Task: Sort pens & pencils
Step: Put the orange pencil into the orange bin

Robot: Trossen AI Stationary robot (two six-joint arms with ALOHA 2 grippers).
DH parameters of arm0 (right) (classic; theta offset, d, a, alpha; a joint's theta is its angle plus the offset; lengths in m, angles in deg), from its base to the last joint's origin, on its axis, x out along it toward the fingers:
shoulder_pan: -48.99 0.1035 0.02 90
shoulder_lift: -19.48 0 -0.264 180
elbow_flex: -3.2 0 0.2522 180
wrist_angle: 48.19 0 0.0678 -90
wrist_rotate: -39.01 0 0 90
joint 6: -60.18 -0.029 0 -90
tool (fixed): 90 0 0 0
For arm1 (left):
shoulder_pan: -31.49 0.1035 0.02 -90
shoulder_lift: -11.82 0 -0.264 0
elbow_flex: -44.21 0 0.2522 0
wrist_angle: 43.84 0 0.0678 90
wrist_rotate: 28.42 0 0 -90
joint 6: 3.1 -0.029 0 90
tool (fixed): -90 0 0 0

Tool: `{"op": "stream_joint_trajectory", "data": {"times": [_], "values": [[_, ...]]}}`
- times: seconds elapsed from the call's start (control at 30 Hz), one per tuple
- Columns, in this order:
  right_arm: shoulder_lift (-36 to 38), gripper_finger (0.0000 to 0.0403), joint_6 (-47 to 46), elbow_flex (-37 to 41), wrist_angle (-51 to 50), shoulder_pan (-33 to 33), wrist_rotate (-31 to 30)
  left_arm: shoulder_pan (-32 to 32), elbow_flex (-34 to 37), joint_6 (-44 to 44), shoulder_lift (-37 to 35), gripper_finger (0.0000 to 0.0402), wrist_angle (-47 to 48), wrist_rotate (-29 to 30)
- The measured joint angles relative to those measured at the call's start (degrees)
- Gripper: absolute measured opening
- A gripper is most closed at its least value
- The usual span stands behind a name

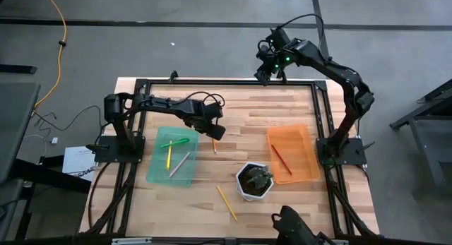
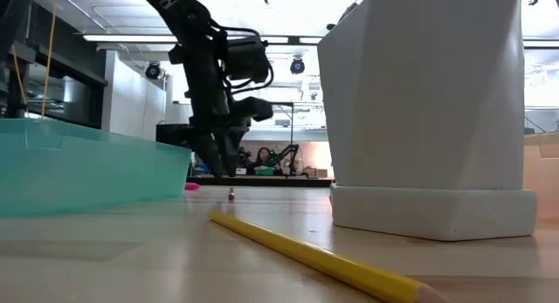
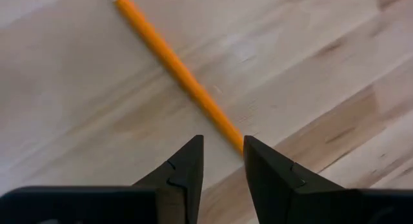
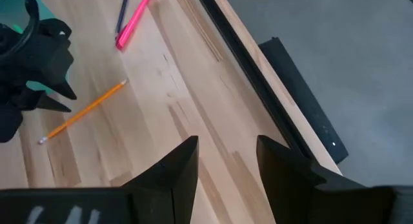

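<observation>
Parted left gripper (image 3: pixel 222 161) fingers just over orange pencil (image 3: pixel 174 66), its near end between fingertips, ungrasped.

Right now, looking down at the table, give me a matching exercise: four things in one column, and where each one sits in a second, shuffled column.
Things:
1. orange pencil
2. yellow pencil
3. red-brown pencil
4. green pen

Places:
A. inside the orange tray
B. on bare wood, near the white pot
C. inside the green tray
D. on bare wood, at the left pincer

Pairs: 1-D, 2-B, 3-A, 4-C
</observation>
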Motion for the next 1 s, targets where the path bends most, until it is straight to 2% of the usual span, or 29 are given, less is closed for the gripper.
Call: {"op": "stream_joint_trajectory", "data": {"times": [0.6, 1.0], "values": [[-0.07, 0.0149, 0.04, 0.00, 0.05, 1.73, 0.68, -0.28, -0.04, 1.80, 0.50, 0.0097, -3.70, 1.68], [-0.07, 0.0149, -0.06, 0.00, 0.30, 1.73, 2.10, -0.72, -2.73, 4.57, 0.48, 0.0097, -2.86, 3.12]]}}
